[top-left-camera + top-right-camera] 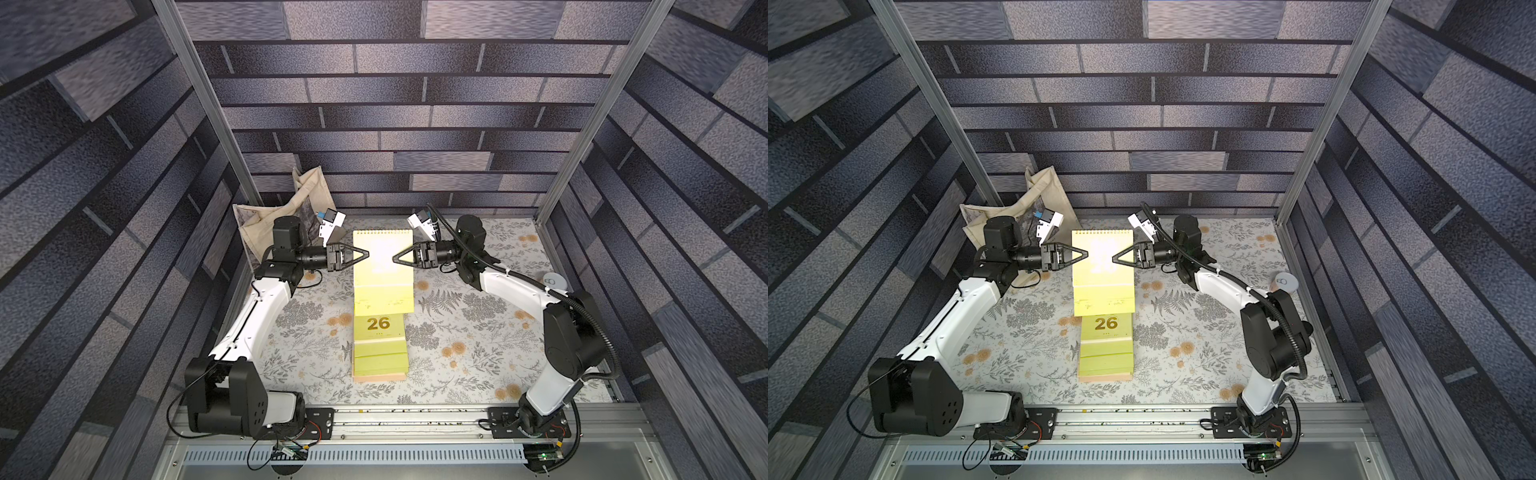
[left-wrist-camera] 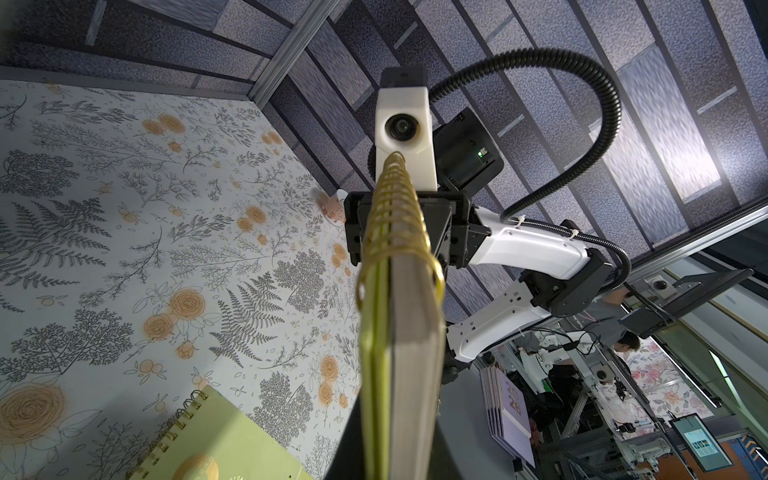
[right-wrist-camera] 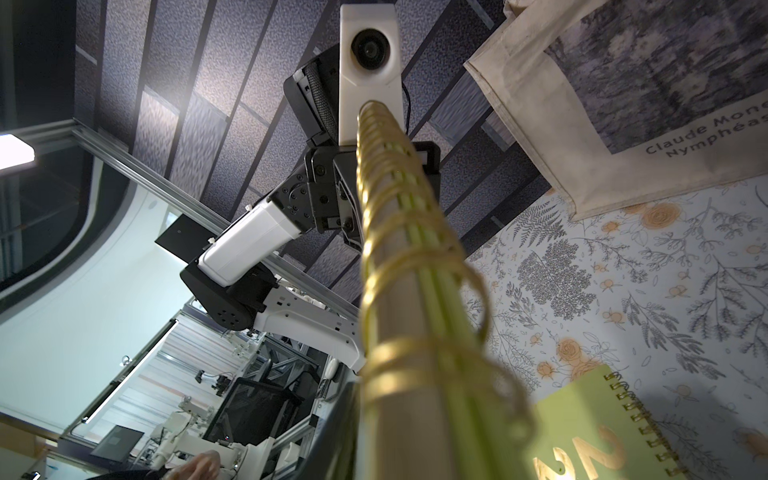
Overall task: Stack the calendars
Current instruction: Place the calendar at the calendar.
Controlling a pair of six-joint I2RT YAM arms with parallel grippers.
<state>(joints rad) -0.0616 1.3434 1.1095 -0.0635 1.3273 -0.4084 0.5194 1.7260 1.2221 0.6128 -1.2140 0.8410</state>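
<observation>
The stack (image 1: 379, 353) lies in the middle of the table (image 1: 478, 332), toward its near edge. Above and just behind it hangs a raised calendar (image 1: 382, 266) — its near end covers the stack's far end in both top views. The left gripper (image 1: 368, 252) sits at this calendar's left edge, the right gripper (image 1: 394, 259) at its right edge, facing each other across it. The bag (image 1: 257, 216) stands in the far left corner, behind the left gripper. A disc (image 1: 555, 280) lies at the table's right edge — well apart from the stack.
</observation>
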